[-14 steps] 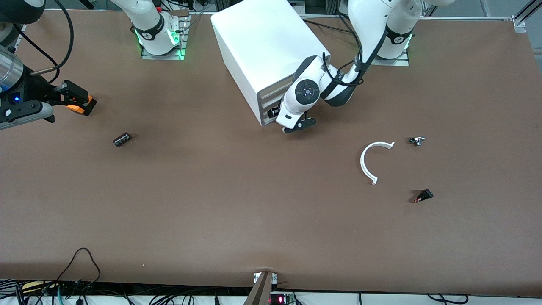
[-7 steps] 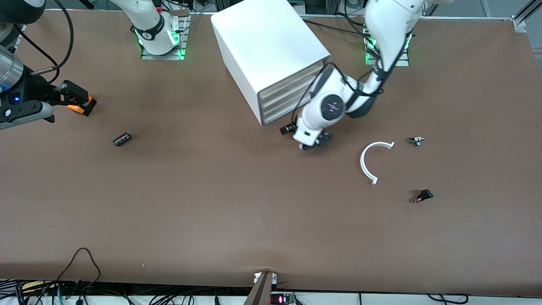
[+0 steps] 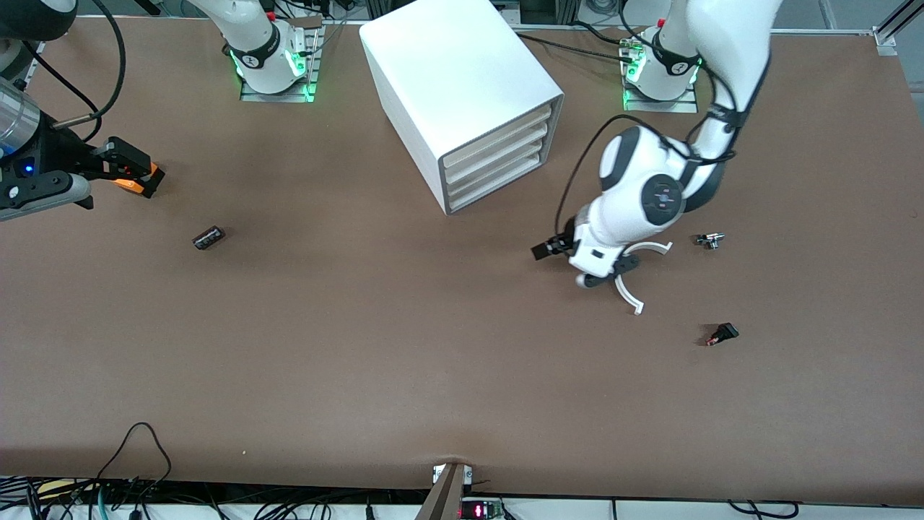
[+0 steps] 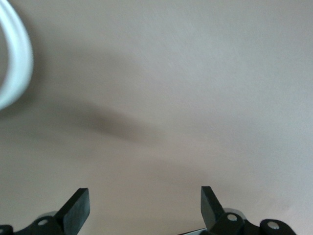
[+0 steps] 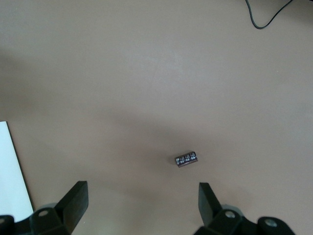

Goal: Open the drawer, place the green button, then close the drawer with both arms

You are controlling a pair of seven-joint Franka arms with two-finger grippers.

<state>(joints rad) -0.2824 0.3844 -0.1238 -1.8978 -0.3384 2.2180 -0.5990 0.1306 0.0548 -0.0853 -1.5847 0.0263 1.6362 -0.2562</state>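
The white cabinet (image 3: 462, 79) stands at the table's middle, near the robots' bases. Its lowest drawer (image 3: 497, 189) sits flush and closed, like the three trays above it. My left gripper (image 3: 546, 250) is open and empty, low over bare table beside the white arc (image 3: 622, 287), well away from the drawer. In the left wrist view the left gripper (image 4: 145, 208) holds nothing, and the arc (image 4: 18, 58) shows at the edge. My right gripper (image 3: 108, 170) waits high over the right arm's end of the table. It is open and empty (image 5: 142, 203). No dark-green-capped button shows in any view.
A small black cylinder (image 3: 208, 237) lies on the table below the right gripper, also in the right wrist view (image 5: 187, 159). An orange-and-black part (image 3: 136, 177) shows on the right hand. A small silver part (image 3: 711, 240) and a black part (image 3: 722, 334) lie toward the left arm's end.
My left gripper has moved from the front of the lowest drawer toward the left arm's end of the table, next to the white arc. The drawer has stayed shut. The right arm has not moved.
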